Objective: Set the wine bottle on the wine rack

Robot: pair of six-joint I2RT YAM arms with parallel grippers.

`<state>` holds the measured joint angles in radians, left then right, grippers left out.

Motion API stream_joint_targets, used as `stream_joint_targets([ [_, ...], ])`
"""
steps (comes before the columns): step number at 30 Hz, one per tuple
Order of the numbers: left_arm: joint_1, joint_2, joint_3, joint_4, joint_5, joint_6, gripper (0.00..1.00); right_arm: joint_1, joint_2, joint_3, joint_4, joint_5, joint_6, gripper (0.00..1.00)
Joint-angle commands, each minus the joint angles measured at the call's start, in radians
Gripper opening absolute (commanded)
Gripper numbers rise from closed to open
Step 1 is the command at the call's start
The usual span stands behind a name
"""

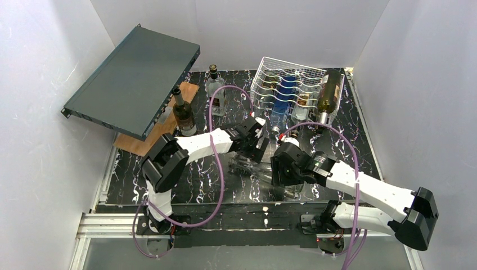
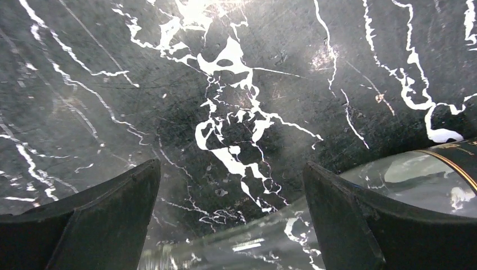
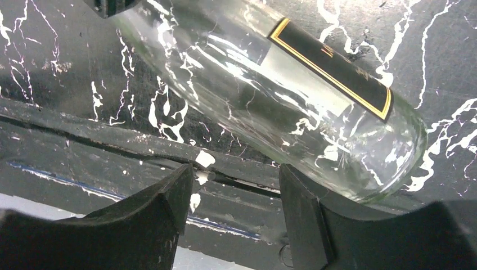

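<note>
The wine bottle (image 3: 270,95) lies on the surface (image 2: 84,112), short of the wine rack (image 1: 284,84). The left gripper (image 2: 230,169) gapes over it; the right gripper (image 3: 236,171) stands apart beside its base.

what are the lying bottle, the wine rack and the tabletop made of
Lying bottle: clear glossy glass; the veined tabletop shows through it.
Wine rack: thin wire, seemingly white-coated metal.
Tabletop: black with white veining, marble look, perhaps printed laminate; fine scratches, dull sheen.
</note>
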<state>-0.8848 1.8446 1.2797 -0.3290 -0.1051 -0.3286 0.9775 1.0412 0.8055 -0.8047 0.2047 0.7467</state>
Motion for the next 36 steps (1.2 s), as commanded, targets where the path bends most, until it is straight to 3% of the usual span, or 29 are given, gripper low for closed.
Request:
stream_joint_targets([
  [1, 0.004, 0.003, 0.023, -0.03, 0.085, -0.045, 0.96, 0.001, -0.037, -0.022, 0.053, 0.07, 0.058, 0.67],
  [9, 0.004, -0.112, -0.126, -0.027, 0.09, -0.123, 0.95, -0.002, 0.006, -0.079, 0.107, 0.154, 0.071, 0.71],
  [19, 0.004, -0.182, -0.194, -0.025, 0.153, -0.172, 0.97, -0.082, 0.021, -0.118, 0.319, 0.098, 0.204, 0.98],
  [27, 0.004, -0.216, -0.211, -0.025, 0.151, -0.176, 0.98, -0.233, 0.131, -0.151, 0.42, -0.034, 0.307, 0.98],
  [36, 0.004, -0.287, -0.257, -0.037, 0.146, -0.202, 0.98, -0.238, 0.289, -0.071, 0.359, 0.028, 0.242, 0.98],
])
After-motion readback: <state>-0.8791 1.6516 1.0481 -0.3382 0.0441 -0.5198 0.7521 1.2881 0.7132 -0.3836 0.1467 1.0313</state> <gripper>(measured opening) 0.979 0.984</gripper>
